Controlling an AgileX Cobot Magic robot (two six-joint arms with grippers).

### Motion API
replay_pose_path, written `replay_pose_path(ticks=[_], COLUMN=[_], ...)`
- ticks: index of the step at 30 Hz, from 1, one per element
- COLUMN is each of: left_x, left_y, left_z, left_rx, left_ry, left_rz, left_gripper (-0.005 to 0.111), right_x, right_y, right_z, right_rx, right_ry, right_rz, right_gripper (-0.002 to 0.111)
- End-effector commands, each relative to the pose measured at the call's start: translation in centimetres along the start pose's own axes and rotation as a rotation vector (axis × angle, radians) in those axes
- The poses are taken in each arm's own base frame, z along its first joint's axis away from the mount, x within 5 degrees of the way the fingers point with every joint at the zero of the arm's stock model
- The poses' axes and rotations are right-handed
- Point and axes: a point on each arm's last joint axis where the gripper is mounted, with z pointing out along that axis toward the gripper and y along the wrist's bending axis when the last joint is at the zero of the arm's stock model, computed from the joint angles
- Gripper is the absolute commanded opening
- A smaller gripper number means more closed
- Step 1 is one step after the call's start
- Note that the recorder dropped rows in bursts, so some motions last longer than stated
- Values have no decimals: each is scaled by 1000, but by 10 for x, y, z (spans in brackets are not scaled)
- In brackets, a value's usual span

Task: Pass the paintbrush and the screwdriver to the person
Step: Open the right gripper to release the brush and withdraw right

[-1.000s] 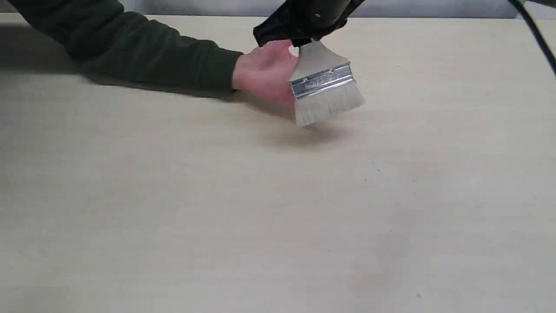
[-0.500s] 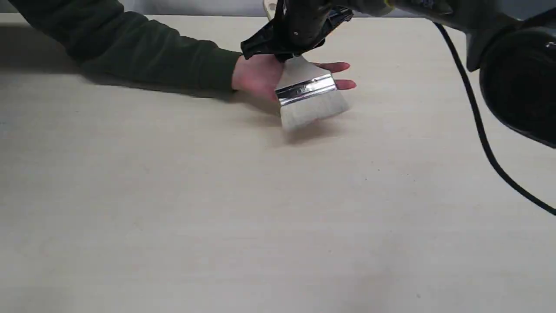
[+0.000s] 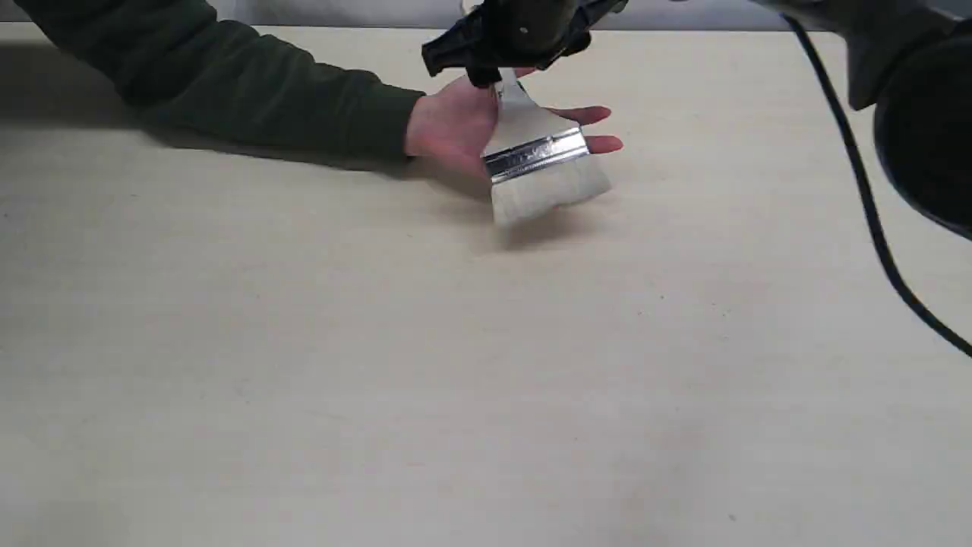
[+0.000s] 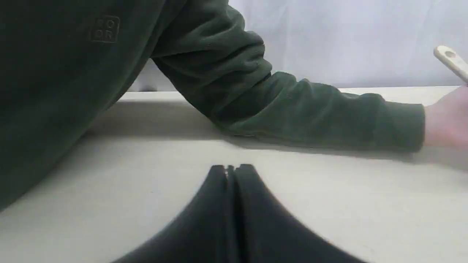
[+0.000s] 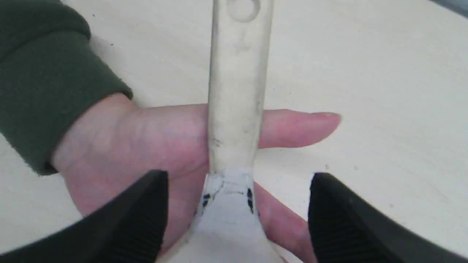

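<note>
The paintbrush (image 3: 535,156) lies across the person's open palm (image 3: 454,125), its pale bristles hanging past the hand over the table. My right gripper (image 3: 505,64) hovers just above the wooden handle (image 5: 236,91). It is open, and both black fingers (image 5: 139,215) stand well clear of the wood. The palm (image 5: 146,138) shows under the handle in the right wrist view. My left gripper (image 4: 229,170) is shut and empty, well above the table and away from the green sleeve (image 4: 292,109). The handle's end with its hole (image 4: 449,60) shows at that view's edge. The screwdriver is out of view.
The pale wooden table (image 3: 380,365) spreads bare in front of the hand. A black cable (image 3: 866,197) and the bulk of my right arm (image 3: 926,121) hang at the right. The person's torso (image 4: 55,91) fills one side of the left wrist view.
The brush came down and left onto the palm, which now shows its fingers. My right gripper let go of the handle and is now slightly lower. The brush stays put.
</note>
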Motion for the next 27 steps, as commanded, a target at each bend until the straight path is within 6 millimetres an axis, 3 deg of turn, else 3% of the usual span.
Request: replay_pose_path(ticks=[1, 5, 10, 16, 22, 27], left_x=[0, 0, 0, 0, 0, 0], left_y=[0, 0, 0, 0, 0, 0], left_z=[0, 0, 0, 0, 0, 0], left_rx=[3, 3, 3, 3, 3, 3], left_ry=[-3, -3, -3, -3, -3, -6], left_rz=[-6, -6, -6, -6, -6, -3], left_gripper=[0, 0, 0, 0, 0, 0], right_x=[-3, 8, 38, 90, 156, 207], right_y=[-10, -15, -21, -17, -17, -29], right_z=[-32, -56, -93, -142, -194, -222], right_rx=[2, -11, -44, -88, -224, -279], right_ry=[-28, -58, -97, -170, -358, -472], right_rz=[12, 8, 45, -12, 15, 7], right_gripper=[59, 54, 30, 4, 4, 4])
